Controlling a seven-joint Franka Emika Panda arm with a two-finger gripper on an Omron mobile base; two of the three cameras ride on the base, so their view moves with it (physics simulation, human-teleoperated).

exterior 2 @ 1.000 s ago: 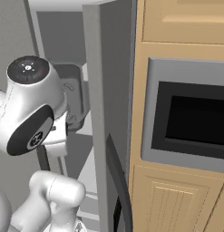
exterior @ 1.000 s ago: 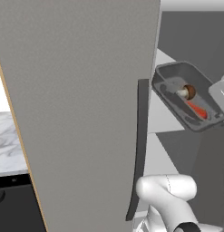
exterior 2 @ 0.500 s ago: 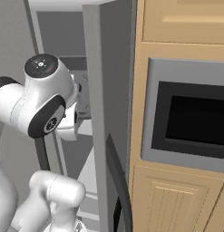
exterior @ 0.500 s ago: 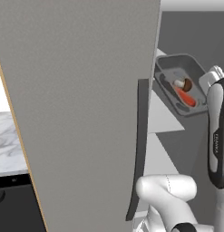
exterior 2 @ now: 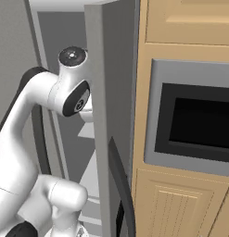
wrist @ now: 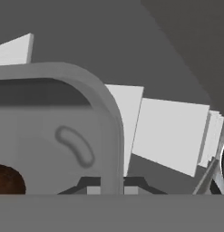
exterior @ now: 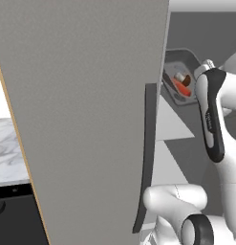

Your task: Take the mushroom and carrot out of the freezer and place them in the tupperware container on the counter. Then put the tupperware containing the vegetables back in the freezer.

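Note:
The dark grey tupperware container (exterior: 178, 76) hangs tilted inside the open freezer (exterior: 186, 28), past the edge of its door (exterior: 86, 105). In the tub lie the orange-red carrot (exterior: 183, 89) and the brown-and-white mushroom (exterior: 181, 78). My white forearm (exterior: 210, 115) reaches up to the tub from the right. In the hand view my gripper (wrist: 112, 188) is shut on the tupperware container's rim (wrist: 114, 131), one dark fingertip (wrist: 88, 186) on each side of the wall. The mushroom's brown cap (wrist: 7, 180) shows at the lower left of the tub's floor.
Pale grey freezer shelves (wrist: 172, 131) stand behind the tub. The door's long dark handle (exterior: 147, 158) is close to my arm's base. To the left are the white marble counter (exterior: 5, 143) and the black dishwasher front (exterior: 14, 215). Right of the freezer stand wood cabinets (exterior 2: 181, 203) with a built-in oven (exterior 2: 199, 120).
My arm has swung up and deeper into the freezer, carrying the tub with the carrot and mushroom leftward and higher, closer to the door edge. The grip has stayed shut.

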